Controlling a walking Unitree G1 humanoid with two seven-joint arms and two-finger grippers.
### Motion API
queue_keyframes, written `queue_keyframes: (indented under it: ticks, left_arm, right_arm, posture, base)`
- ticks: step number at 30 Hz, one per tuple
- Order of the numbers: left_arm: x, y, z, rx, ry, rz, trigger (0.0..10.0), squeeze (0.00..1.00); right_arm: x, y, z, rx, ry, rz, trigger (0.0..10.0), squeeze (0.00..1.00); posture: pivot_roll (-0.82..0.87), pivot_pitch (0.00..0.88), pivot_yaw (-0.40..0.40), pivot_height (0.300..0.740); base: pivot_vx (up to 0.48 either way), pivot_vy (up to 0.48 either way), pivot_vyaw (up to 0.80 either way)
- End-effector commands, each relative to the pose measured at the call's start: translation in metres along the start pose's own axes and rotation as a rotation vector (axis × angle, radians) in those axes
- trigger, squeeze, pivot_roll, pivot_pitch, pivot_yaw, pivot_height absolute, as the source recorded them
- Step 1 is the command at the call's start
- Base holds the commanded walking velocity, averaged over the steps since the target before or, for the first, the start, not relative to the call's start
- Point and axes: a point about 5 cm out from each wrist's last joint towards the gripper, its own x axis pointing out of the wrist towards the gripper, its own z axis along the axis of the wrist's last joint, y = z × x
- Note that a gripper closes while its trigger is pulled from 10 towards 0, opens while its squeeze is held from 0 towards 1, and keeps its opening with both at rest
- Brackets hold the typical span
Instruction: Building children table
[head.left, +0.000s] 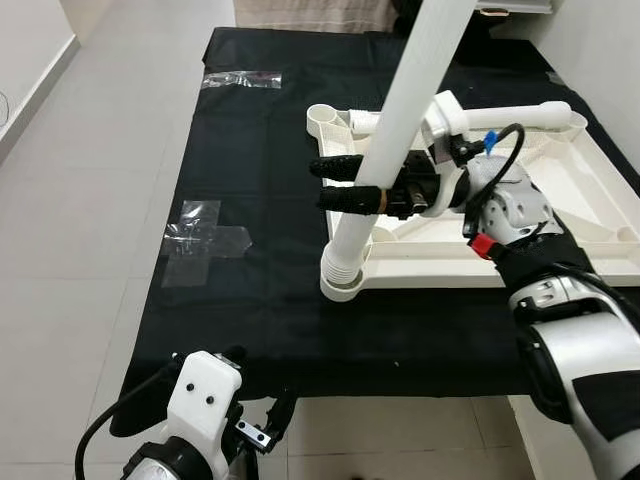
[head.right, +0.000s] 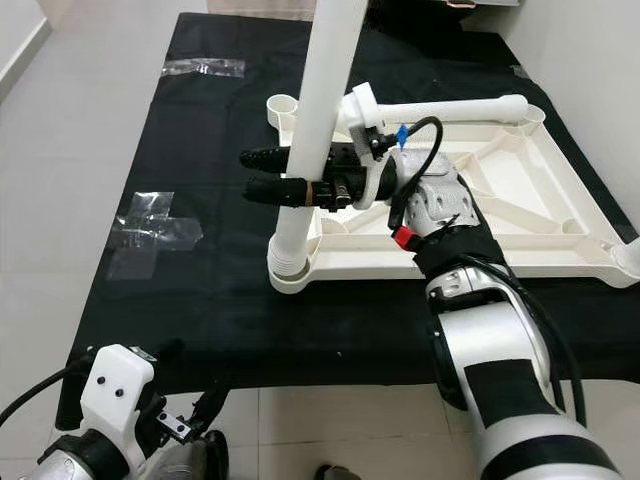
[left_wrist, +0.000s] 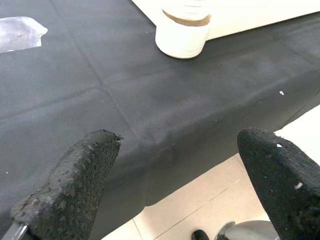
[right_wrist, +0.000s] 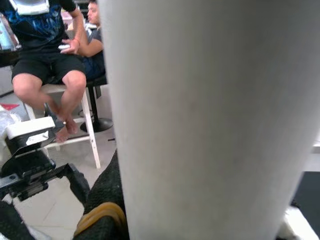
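Table leg (head.left: 400, 130) clamped upright by right hand (head.left: 340, 183).

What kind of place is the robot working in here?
Probably an indoor room set up for robot trials: a black cloth with clear tape marks on a table, a pale tiled floor, and seated people watching nearby.

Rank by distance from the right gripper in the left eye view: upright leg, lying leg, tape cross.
1. Upright leg, between the right gripper's jaws.
2. Lying leg, just behind, on the tabletop's far edge.
3. Tape cross, out to the robot's left on the black cloth.
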Motion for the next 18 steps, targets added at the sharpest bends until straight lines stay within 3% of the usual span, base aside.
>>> queue_keyframes:
  ticks: [1, 18]
  left_arm:
    - [-0.002, 0.000, -0.004, -0.004, 0.034, -0.010, 10.0, 0.00]
    - [0.000, 0.002, -0.005, 0.009, 0.034, -0.013, 10.0, 0.00]
  right_arm:
    - [-0.003, 0.005, -0.007, 0.034, 0.008, 0.025, 10.0, 0.00]
    - [0.003, 0.017, -0.022, 0.079, 0.080, 0.108, 10.0, 0.00]
  posture:
    - [0.23, 0.253, -0.074, 0.740]
    - [0.23, 0.243, -0.076, 0.740]
  base:
    - [0.000, 0.000, 0.00]
    - [0.000, 0.000, 0.00]
